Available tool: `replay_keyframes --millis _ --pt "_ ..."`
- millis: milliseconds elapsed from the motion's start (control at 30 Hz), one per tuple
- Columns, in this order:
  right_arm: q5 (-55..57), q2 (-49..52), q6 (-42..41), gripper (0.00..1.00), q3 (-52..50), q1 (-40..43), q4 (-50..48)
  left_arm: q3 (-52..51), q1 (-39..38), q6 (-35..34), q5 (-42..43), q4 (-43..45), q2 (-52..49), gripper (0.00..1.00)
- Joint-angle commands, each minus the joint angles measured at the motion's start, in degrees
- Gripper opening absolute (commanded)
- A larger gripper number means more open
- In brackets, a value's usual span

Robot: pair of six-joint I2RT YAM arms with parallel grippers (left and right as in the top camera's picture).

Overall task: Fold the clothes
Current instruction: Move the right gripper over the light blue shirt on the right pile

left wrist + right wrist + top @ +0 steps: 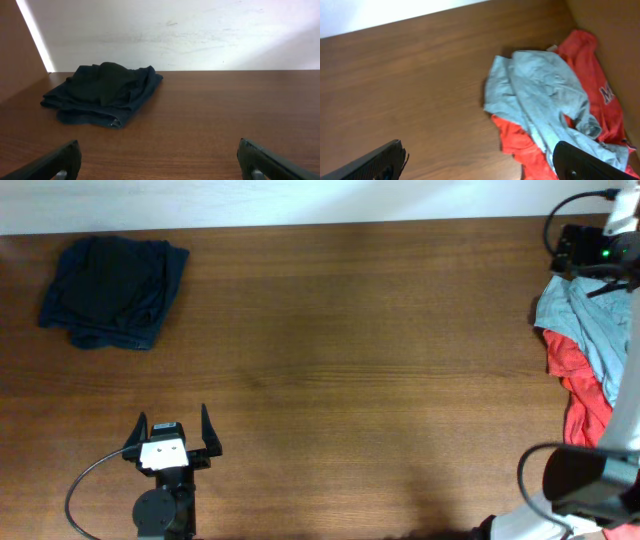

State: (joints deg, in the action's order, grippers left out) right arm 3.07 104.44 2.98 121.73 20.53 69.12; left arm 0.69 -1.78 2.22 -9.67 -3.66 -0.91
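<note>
Right now nothing is held. The left end effector (172,422) is seen wide open, low over the near left part of the worktop (350,380), with nothing between its fingers. The right end effector (480,167) is wide open too and is seen above the pile at the right edge. The pale grey-teal T-shirt (540,95) is found there, crumpled, lying on top of the red shirt (592,55). The dark navy garment (115,290) is laid in a loose bundle at the far left corner, well apart from both. It is not neatly folded.

The step in hand is judged to be the reach for the T-shirt. For the next move, only the grey cloth should be pinched, at an edge, so the red one is not dragged along. Then it must be pulled to the bare middle and spread flat.

The worktop is made of smooth dark brown wood. A plain white wall (200,35) is seen behind it.
</note>
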Motion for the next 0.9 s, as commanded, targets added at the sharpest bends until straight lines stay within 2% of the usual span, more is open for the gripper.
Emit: replay_keyframes --millis 0,400,567,733,867 --pt "1.1 4.8 -0.1 0.98 1.1 4.0 -1.0 -0.2 0.2 0.9 -0.6 -0.1 0.3 0.99" --pt "0.4 21.6 -6.5 0.68 1.1 11.5 -11.4 -0.2 0.2 0.9 -0.6 -0.1 0.3 0.99" --pt "0.4 25.8 -6.7 0.68 1.1 11.8 -17.4 -0.2 0.2 0.9 -0.6 -0.1 0.3 0.99" --pt "0.4 28.0 -8.5 0.62 1.1 11.8 -21.3 -0.2 0.2 0.9 -0.6 -0.1 0.3 1.00" --pt "0.5 29.3 -13.9 0.59 1.1 12.4 -23.6 -0.2 0.2 0.9 -0.6 -0.1 0.3 0.99"
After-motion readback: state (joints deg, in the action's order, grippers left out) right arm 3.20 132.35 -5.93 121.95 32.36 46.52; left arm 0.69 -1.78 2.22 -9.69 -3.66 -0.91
